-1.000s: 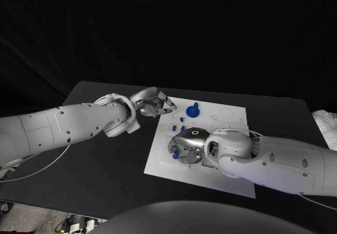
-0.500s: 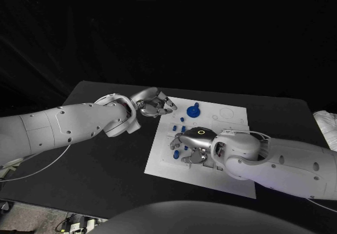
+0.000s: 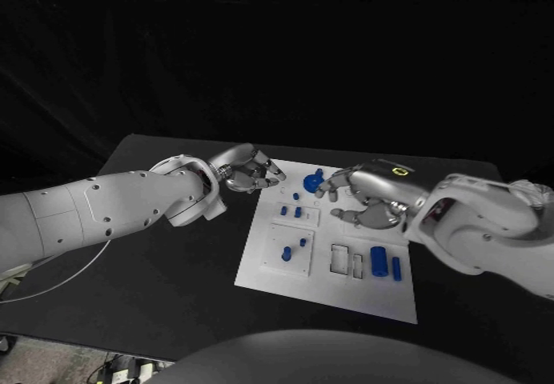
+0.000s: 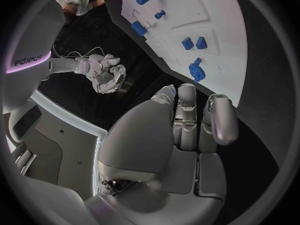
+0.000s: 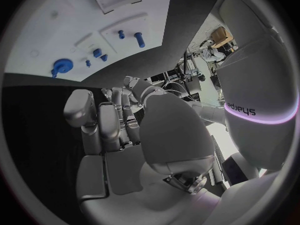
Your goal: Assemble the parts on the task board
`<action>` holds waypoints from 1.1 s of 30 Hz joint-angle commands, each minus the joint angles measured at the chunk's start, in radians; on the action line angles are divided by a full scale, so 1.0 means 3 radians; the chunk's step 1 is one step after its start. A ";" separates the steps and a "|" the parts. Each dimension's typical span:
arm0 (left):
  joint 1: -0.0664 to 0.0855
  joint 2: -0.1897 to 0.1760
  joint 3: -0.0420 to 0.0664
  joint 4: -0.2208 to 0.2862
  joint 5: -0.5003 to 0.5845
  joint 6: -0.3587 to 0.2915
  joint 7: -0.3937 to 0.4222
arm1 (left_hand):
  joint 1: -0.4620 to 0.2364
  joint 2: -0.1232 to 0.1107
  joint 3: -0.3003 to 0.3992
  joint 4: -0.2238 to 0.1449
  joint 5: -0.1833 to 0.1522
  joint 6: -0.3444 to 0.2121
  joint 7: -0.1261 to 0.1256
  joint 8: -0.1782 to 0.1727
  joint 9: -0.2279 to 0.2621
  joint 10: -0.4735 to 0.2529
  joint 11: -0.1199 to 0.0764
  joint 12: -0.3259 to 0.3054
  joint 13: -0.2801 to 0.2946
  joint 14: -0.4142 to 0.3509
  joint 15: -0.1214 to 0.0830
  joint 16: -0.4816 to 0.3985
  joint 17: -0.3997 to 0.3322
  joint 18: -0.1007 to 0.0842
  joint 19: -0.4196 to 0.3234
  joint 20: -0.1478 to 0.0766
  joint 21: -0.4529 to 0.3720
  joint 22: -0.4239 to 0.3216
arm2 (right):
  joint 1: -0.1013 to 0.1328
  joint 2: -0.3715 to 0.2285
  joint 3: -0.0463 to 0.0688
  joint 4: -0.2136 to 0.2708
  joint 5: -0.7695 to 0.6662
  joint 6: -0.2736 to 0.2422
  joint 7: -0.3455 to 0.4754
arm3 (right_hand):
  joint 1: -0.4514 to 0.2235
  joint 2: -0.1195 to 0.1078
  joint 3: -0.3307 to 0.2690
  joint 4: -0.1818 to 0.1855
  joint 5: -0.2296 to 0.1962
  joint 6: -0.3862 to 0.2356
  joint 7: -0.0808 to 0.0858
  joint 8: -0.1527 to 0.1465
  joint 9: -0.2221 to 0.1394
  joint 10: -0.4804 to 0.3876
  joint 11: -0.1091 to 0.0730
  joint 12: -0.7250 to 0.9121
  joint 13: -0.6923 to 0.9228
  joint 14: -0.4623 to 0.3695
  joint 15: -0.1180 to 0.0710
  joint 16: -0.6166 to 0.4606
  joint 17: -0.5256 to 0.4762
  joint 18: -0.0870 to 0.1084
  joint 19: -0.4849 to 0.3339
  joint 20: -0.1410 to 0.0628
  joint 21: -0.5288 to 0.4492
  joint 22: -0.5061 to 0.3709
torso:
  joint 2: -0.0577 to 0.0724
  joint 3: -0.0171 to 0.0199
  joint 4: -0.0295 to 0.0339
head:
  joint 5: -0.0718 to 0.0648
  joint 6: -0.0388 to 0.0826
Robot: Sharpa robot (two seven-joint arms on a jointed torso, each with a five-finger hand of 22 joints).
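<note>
Far edge of task board (image 3: 381, 186) behind right hand (image 3: 363, 196)

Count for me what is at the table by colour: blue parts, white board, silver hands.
Blue parts: 8
White board: 1
Silver hands, left and right: 2
Total: 11

A black table (image 3: 173, 272) fills the foreground, with a pale cable (image 3: 64, 280) trailing across its left side.
</note>
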 commanded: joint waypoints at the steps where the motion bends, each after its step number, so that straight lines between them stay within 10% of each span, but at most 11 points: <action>1: -0.0002 0.0013 0.0002 -0.0011 0.0001 -0.0071 0.0034 | 0.0025 -0.0016 0.0022 -0.0002 0.0016 0.0000 0.0013 0.0002 0.0001 0.0015 0.0003 -0.0020 -0.0003 -0.0028 0.0005 -0.0017 -0.0001 0.0063 -0.0019 -0.0007 -0.0009 0.0585 | 0.0118 -0.0163 -0.0010 0.0085 0.0465 0.0046 0.0129 | -0.0077 0.0002 0.0054 0.0078 -0.0242 0.0194 -0.0006 0.0063 -0.0010 0.0455 -0.0134 0.0110 0.0002 -0.0169 -0.0092 -0.0180 -0.0297 0.0003 -0.0170 -0.0089 -0.0268 0.0340 | -0.0015 -0.0014 -0.0008 | -0.0021 0.0000; 6: -0.0008 0.0046 0.0002 -0.0035 0.0008 -0.0115 0.0052 | 0.0030 -0.0019 0.0029 -0.0004 0.0019 0.0000 0.0014 0.0002 0.0001 0.0017 0.0000 -0.0021 -0.0003 -0.0029 0.0004 -0.0016 0.0000 0.0063 -0.0018 -0.0007 -0.0007 0.0586 | 0.0222 -0.0307 -0.0024 0.0058 0.0841 0.0516 -0.0384 | -0.0621 -0.0036 -0.0191 0.0492 -0.0491 0.0420 -0.0030 0.0103 -0.0031 0.0621 -0.0118 0.0128 0.0064 -0.0102 -0.0058 -0.0040 0.0104 0.0132 -0.0825 -0.0088 -0.1214 0.0091 | -0.0034 -0.0035 -0.0012 | -0.0085 0.0000; 11: -0.0028 0.0078 0.0002 -0.0049 0.0011 -0.0123 0.0053 | 0.0034 -0.0021 0.0036 -0.0004 0.0023 0.0000 0.0016 0.0002 0.0001 0.0019 -0.0002 -0.0021 -0.0002 -0.0031 0.0003 -0.0018 -0.0005 0.0064 -0.0021 -0.0007 -0.0012 0.0585 | 0.0254 -0.0276 -0.0043 -0.0115 0.1239 0.1280 -0.1071 | -0.0744 0.0036 -0.0444 0.0552 -0.0526 0.0224 -0.0008 -0.0164 -0.0209 -0.0214 0.0165 0.0342 0.0511 -0.1514 0.0231 -0.0641 -0.0901 0.0109 -0.1435 0.0114 -0.1913 -0.0061 | -0.0051 -0.0034 -0.0003 | -0.0151 0.0000; 13: -0.0035 0.0083 0.0002 -0.0051 0.0012 -0.0114 0.0046 | 0.0034 -0.0021 0.0036 -0.0004 0.0023 0.0000 0.0016 0.0002 0.0001 0.0019 -0.0002 -0.0021 -0.0002 -0.0031 0.0003 -0.0018 -0.0005 0.0064 -0.0021 -0.0007 -0.0012 0.0585 | 0.0246 -0.0248 -0.0050 -0.0173 0.1280 0.1323 -0.1229 | -0.0738 0.0103 -0.0497 0.0541 -0.0523 0.0267 -0.0023 -0.0181 -0.0240 -0.0077 0.0114 0.0810 0.0862 -0.0989 0.0185 -0.0242 -0.0354 0.0159 -0.1344 0.0128 -0.1896 -0.0017 | -0.0054 -0.0033 -0.0002 | -0.0163 0.0000; 15: -0.0040 0.0084 0.0002 -0.0053 0.0012 -0.0108 0.0040 | 0.0035 -0.0022 0.0039 -0.0003 0.0024 -0.0002 0.0018 0.0001 0.0001 0.0020 -0.0001 -0.0021 -0.0002 -0.0034 0.0003 -0.0022 -0.0012 0.0064 -0.0022 -0.0007 -0.0014 0.0584 | 0.0232 -0.0225 -0.0054 -0.0212 0.1248 0.1308 -0.1356 | -0.0797 0.0149 -0.0542 0.0580 -0.0533 0.0427 -0.0012 -0.0108 -0.0211 0.1458 -0.0020 0.1905 0.2238 0.0425 0.0066 0.0533 0.1136 0.0160 -0.0996 0.0071 -0.1547 0.0119 | -0.0050 -0.0033 -0.0003 | -0.0162 0.0000; 16: -0.0044 0.0085 0.0002 -0.0056 0.0012 -0.0102 0.0034 | 0.0035 -0.0022 0.0039 -0.0003 0.0024 -0.0002 0.0018 0.0001 0.0001 0.0020 -0.0001 -0.0021 -0.0002 -0.0034 0.0003 -0.0022 -0.0012 0.0064 -0.0022 -0.0007 -0.0014 0.0584 | 0.0222 -0.0205 -0.0056 -0.0243 0.1219 0.1325 -0.1472 | -0.0927 0.0160 -0.0607 0.0666 -0.0538 0.0610 -0.0044 -0.0006 -0.0154 0.2479 -0.0103 0.2474 0.3212 0.0874 -0.0009 0.0720 0.1652 0.0005 -0.0345 -0.0016 -0.0593 0.0334 | -0.0049 -0.0032 -0.0003 | -0.0161 0.0000; 17: -0.0045 0.0086 0.0002 -0.0059 0.0013 -0.0097 0.0030 | 0.0034 -0.0022 0.0039 -0.0003 0.0024 -0.0002 0.0018 0.0001 0.0001 0.0020 -0.0001 -0.0021 -0.0002 -0.0034 0.0003 -0.0022 -0.0012 0.0064 -0.0022 -0.0007 -0.0014 0.0584 | 0.0216 -0.0188 -0.0058 -0.0266 0.1203 0.1354 -0.1555 | -0.1018 0.0174 -0.0646 0.0729 -0.0532 0.0703 -0.0075 0.0046 -0.0122 0.2741 -0.0152 0.2604 0.3473 0.0874 -0.0064 0.0720 0.1652 -0.0062 -0.0049 -0.0062 -0.0143 0.0426 | -0.0049 -0.0032 -0.0003 | -0.0164 0.0000; 18: -0.0048 0.0090 0.0002 -0.0068 0.0013 -0.0085 0.0023 | 0.0034 -0.0023 0.0041 -0.0002 0.0025 -0.0003 0.0020 0.0000 0.0000 0.0022 0.0000 -0.0021 -0.0002 -0.0036 0.0003 -0.0024 -0.0016 0.0065 -0.0023 -0.0007 -0.0016 0.0584 | 0.0205 -0.0147 -0.0059 -0.0322 0.1172 0.1442 -0.1720 | -0.1254 0.0199 -0.0744 0.0885 -0.0529 0.0875 -0.0162 0.0140 -0.0051 0.2741 -0.0249 0.2604 0.3473 0.0874 -0.0174 0.0720 0.1652 -0.0158 0.0332 -0.0178 0.0474 0.0554 | -0.0049 -0.0034 -0.0002 | -0.0176 0.0000; 21: -0.0051 0.0101 0.0002 -0.0082 0.0013 -0.0073 0.0018 | 0.0034 -0.0023 0.0046 0.0000 0.0027 -0.0004 0.0024 0.0000 0.0000 0.0025 0.0003 -0.0020 -0.0002 -0.0038 0.0003 -0.0025 -0.0017 0.0065 -0.0024 -0.0007 -0.0018 0.0583 | 0.0186 -0.0084 -0.0061 -0.0396 0.1092 0.1535 -0.1870 | -0.1440 0.0216 -0.0831 0.0993 -0.0566 0.0980 -0.0218 0.0173 0.0003 0.2741 -0.0306 0.2604 0.3473 0.0874 -0.0251 0.0720 0.1652 -0.0214 0.0504 -0.0259 0.0804 0.0625 | -0.0049 -0.0039 -0.0001 | -0.0193 0.0000; 33: -0.0055 0.0116 0.0002 -0.0093 0.0013 -0.0048 0.0021 | 0.0034 -0.0023 0.0053 0.0001 0.0029 -0.0005 0.0029 -0.0001 0.0000 0.0028 0.0006 -0.0019 -0.0001 -0.0037 0.0004 -0.0022 -0.0014 0.0064 -0.0022 -0.0006 -0.0014 0.0584 | 0.0109 0.0168 -0.0062 -0.0543 0.0668 0.1784 -0.2081 | -0.1621 0.0205 -0.0950 0.1065 -0.0697 0.1097 -0.0251 0.0113 0.0002 0.2741 -0.0346 0.2604 0.3473 0.0874 -0.0299 0.0720 0.1652 -0.0250 0.0593 -0.0313 0.1010 0.0668 | -0.0050 -0.0039 -0.0002 | -0.0180 0.0000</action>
